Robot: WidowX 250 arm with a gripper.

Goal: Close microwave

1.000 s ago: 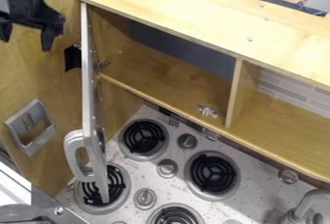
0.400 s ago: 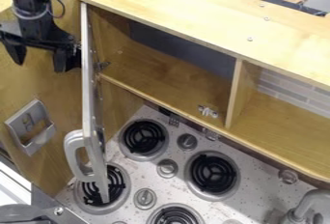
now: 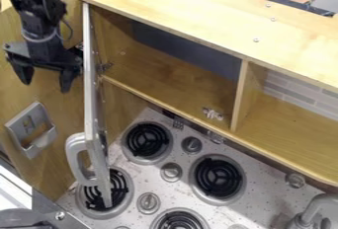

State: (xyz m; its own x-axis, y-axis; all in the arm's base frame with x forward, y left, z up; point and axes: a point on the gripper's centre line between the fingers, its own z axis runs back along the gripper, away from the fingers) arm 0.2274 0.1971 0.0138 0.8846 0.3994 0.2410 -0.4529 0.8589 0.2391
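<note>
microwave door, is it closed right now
No, the door stands swung open, its lower end out over a burner.

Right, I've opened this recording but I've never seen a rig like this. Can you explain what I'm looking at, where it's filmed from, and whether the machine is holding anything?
The pictures come from one fixed camera looking down at a slant on a toy kitchen. The machine is a black robot arm, coming in at the upper left. Its jaws hang down, spread apart, with nothing held between them.

Beside them, the microwave door stands open from the wooden cabinet, its grey handle on the outer side. Below is a metal stovetop with black coil burners and round knobs. At the lower right is a faucet.
</note>
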